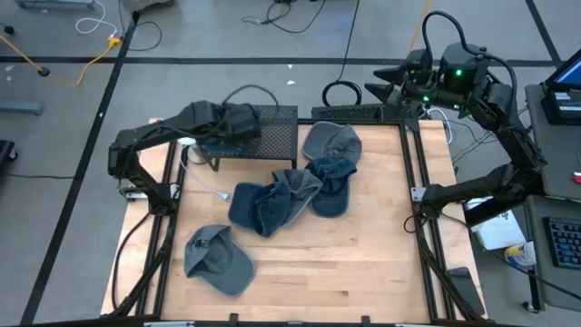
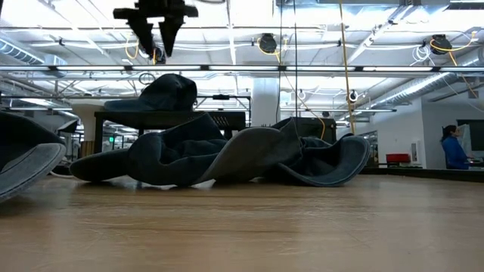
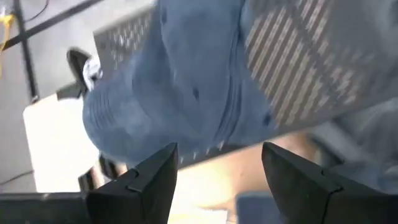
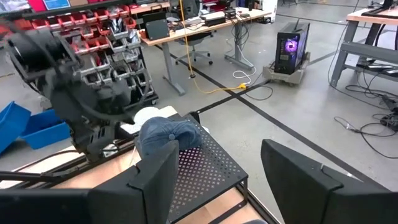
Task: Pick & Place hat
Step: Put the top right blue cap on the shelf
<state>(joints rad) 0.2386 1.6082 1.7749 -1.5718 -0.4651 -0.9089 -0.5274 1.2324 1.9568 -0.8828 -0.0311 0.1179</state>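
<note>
The left gripper [image 2: 159,34], its two dark fingers spread with nothing between them, hangs directly above the black perforated metal rack [image 1: 272,132] at the table's back edge. Right under it, on the rack's left end, sits a dark blue denim hat [image 3: 168,93]; in the low view the hat's crown rises from the rack top with clear air between it and the fingertips. So the hat lies straight down from this gripper, already resting on the rack, and any further move looks like a plain lift away.

To the right of the rack lies a loose heap of blue and grey hats [image 1: 300,186] on the wooden table [image 1: 363,263], with one grey cap [image 1: 218,259] well in front of the rack. The left arm is nearer only some of these.

Far right of the rack, the right gripper [image 4: 214,180] waits with fingers apart, off the table's back corner.
</note>
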